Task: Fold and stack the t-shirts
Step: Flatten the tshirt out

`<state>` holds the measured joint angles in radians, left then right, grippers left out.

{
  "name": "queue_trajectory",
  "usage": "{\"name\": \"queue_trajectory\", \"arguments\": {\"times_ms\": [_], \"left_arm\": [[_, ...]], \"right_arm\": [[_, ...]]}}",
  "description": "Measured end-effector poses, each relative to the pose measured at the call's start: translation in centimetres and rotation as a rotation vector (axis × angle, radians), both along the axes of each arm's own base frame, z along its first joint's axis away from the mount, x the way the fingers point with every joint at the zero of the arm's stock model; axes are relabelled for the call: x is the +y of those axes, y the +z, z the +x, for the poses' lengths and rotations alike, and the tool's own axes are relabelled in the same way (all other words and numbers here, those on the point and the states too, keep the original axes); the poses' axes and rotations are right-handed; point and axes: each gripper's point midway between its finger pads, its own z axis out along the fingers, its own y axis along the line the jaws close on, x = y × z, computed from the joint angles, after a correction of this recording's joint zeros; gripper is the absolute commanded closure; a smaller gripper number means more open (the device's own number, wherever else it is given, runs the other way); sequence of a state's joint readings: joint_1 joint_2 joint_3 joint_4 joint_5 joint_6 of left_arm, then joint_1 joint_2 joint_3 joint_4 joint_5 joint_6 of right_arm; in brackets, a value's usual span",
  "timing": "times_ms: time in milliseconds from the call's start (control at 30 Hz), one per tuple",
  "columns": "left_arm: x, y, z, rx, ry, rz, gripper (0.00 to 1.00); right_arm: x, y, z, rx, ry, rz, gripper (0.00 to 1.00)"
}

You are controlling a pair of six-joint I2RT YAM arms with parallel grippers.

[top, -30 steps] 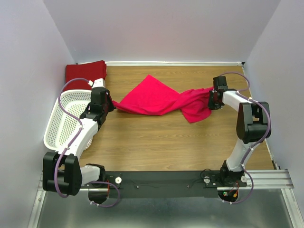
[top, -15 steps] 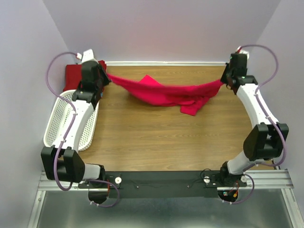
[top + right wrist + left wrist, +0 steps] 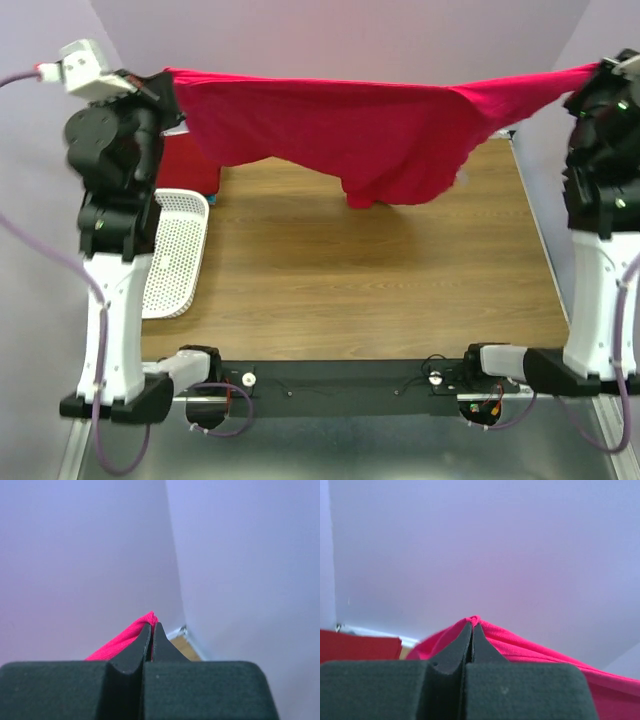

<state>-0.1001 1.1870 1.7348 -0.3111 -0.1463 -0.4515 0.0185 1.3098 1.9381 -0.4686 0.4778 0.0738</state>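
Note:
The bright crimson-pink t-shirt hangs stretched in the air between both raised arms, its lower part drooping over the far table. My left gripper is shut on its left end; the left wrist view shows the fabric pinched at the fingertips. My right gripper is shut on its right end, with fabric at its tips. The darker red t-shirt lies folded at the far left corner, partly hidden behind the hanging shirt. It also shows in the left wrist view. A sliver of a teal shirt is in view under the folded red one.
A white perforated basket stands at the table's left side beside the left arm. Purple walls close in the left, back and right. The wooden table lies below the hanging shirt.
Both arms have risen high and spread apart, lifting the crimson-pink shirt off the table. It now hangs taut between the grippers.

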Motion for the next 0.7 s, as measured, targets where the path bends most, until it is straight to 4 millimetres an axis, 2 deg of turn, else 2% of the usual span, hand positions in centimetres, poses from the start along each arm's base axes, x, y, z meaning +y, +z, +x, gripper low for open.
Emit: {"name": "queue_trajectory", "arguments": {"times_ms": [100,133,267,333,367,433,533,600,633,700], "left_arm": [[0.5,3.0,-5.1,-0.101,0.0,0.002,1.0],[0.6,4.2,-7.6,-0.151,-0.005,0.002,1.0],[0.5,7.7,-15.3,-0.316,-0.048,0.012,1.0],[0.5,8.8,-17.9,-0.377,-0.063,0.015,1.0],[0.4,9.2,-18.9,-0.4,-0.071,0.018,1.0],[0.1,9.5,-19.4,-0.412,-0.089,0.026,1.0],[-0.5,8.3,-17.7,-0.356,-0.115,0.04,1.0],[-1.0,6.6,-15.3,-0.287,-0.128,0.051,1.0],[-1.3,5.1,-13.2,-0.232,-0.134,0.057,1.0],[-1.6,2.6,-10.3,-0.154,-0.137,0.064,1.0]], "right_arm": [[-0.4,4.3,-5.3,-0.106,-0.018,-0.049,1.0],[-0.5,5.4,-7.0,-0.137,-0.022,-0.063,0.99],[-0.6,8.8,-12.3,-0.239,-0.03,-0.109,0.99],[-0.6,10.5,-15.2,-0.298,-0.03,-0.132,0.99],[-0.6,10.9,-15.8,-0.31,-0.032,-0.138,0.99],[-0.6,11.5,-16.9,-0.33,-0.036,-0.154,0.99],[-0.6,11.5,-16.6,-0.314,-0.039,-0.179,0.99],[-0.6,11.1,-15.5,-0.288,-0.036,-0.195,0.99],[-0.5,10.6,-14.3,-0.26,-0.03,-0.207,0.98],[-0.3,9.5,-11.8,-0.212,-0.016,-0.221,0.97]]}}
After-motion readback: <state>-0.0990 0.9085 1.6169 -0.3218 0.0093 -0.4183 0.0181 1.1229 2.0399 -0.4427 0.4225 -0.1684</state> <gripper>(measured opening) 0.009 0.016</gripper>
